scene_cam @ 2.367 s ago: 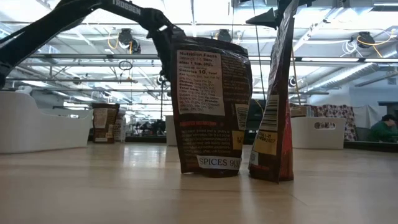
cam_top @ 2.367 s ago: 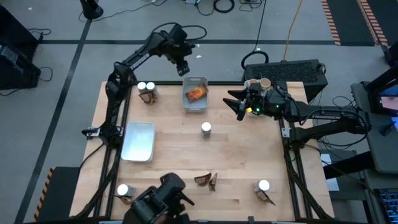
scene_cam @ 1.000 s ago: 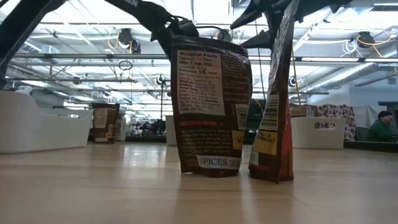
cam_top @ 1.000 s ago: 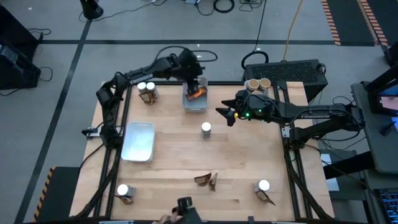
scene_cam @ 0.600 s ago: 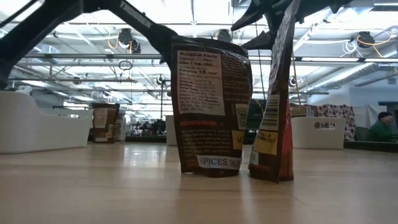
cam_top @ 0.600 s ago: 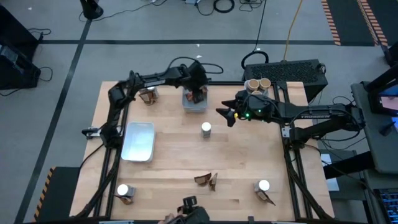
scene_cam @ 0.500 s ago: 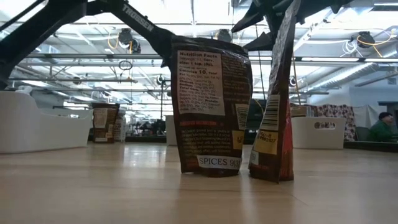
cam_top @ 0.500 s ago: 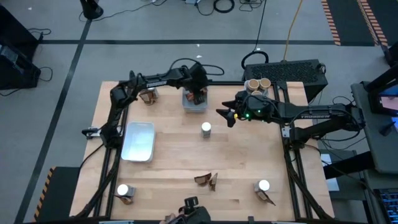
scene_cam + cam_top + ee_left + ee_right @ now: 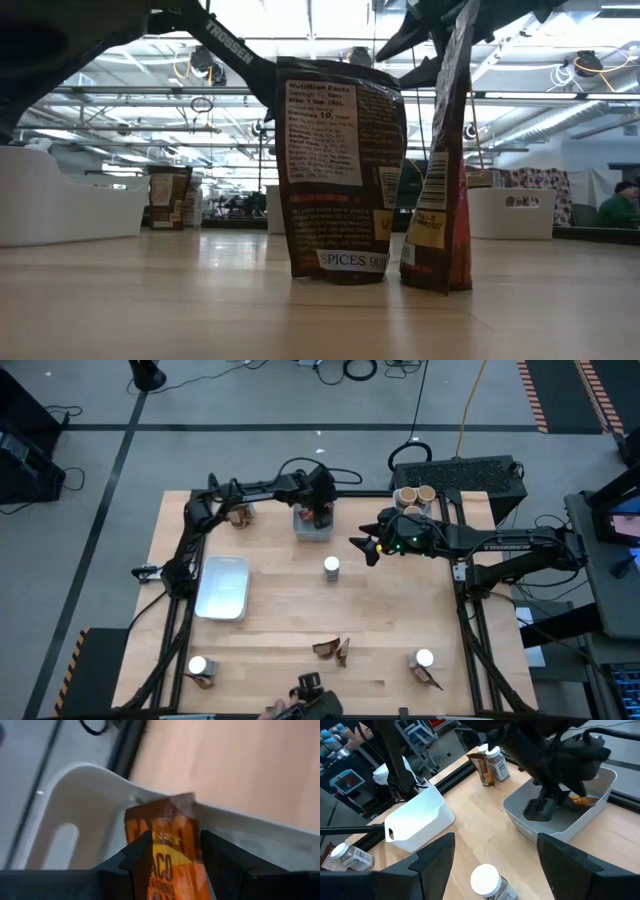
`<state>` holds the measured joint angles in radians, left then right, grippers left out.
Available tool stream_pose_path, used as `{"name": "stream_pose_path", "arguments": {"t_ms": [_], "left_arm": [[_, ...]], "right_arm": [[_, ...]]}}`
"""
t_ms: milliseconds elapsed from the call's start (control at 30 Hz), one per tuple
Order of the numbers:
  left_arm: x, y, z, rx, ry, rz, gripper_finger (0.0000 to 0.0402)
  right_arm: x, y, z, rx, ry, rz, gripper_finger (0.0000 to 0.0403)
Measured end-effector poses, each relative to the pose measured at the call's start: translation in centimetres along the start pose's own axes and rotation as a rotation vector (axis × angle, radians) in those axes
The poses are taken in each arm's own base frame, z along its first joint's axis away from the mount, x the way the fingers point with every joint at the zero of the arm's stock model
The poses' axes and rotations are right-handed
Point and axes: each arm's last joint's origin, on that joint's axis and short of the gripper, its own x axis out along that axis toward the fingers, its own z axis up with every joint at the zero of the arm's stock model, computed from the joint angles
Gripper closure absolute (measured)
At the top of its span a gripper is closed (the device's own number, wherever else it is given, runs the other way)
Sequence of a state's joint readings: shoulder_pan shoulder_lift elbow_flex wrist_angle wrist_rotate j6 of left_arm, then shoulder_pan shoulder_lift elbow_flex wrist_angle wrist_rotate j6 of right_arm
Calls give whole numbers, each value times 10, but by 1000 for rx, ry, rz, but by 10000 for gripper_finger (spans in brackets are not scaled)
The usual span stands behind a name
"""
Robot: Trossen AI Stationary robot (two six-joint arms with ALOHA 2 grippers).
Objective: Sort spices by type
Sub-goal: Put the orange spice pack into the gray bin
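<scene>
Left gripper (image 9: 321, 512) lowered into the grey tray (image 9: 304, 531) at the table's far edge, fingers (image 9: 137, 862) partly spread on either side of an orange packet (image 9: 172, 855), touching or nearly touching its sides; firm grip or not, cannot tell. Packet lying tilted in the tray, face up.

Right gripper (image 9: 366, 545) hovering just right of that tray, jaws wide apart and holding nothing, above bare wood near a white-capped jar (image 9: 331, 567) at mid-table. Same jar close below in the right wrist view (image 9: 487, 881).

Farther out: two more jars and a brown packet (image 9: 490, 762) near the far left corner, beside the left arm. White tray (image 9: 222, 586) on the left side. Three tan-topped tubs (image 9: 415, 495) at the far right edge. Two dark-brown packets (image 9: 333, 650) standing near the front edge, in the middle of the low view (image 9: 340, 170) and hiding part of the table behind them. Jar with packet at the front left corner (image 9: 199, 669), another at the front right (image 9: 424, 663). Person in green (image 9: 620, 205) in the room beyond.
</scene>
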<state>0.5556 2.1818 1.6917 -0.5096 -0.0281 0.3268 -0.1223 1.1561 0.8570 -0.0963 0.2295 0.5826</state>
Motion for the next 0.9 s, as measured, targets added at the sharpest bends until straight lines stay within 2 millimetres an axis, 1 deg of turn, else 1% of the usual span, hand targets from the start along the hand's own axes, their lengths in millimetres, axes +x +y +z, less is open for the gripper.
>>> {"name": "stream_pose_path", "arguments": {"t_ms": [167,300,400,533,567,633,700,800,867,900], "left_arm": [[11,0,-4,2,36,48,233],[11,1,-4,2,39,68,244],[11,1,-5,4,50,85,281],[8,2,-4,23,61,95,369],[5,2,-4,29,68,93,381],[-4,3,-2,29,58,98,385],[-21,5,3,26,39,104,385],[-58,6,11,23,-4,116,386],[-87,7,16,23,-49,115,387],[-105,7,19,23,-96,91,387]], "right_arm": [[0,0,0,-1,1,-1,140],[0,0,0,0,0,0,140],[0,0,0,2,0,-1,140],[0,0,0,4,-1,0,140],[0,0,0,4,-1,0,140],[0,0,0,4,-1,0,140],[0,0,0,4,-2,0,140],[0,0,0,5,-2,0,140],[0,0,0,5,-5,2,140],[0,0,1,5,-9,5,140]]}}
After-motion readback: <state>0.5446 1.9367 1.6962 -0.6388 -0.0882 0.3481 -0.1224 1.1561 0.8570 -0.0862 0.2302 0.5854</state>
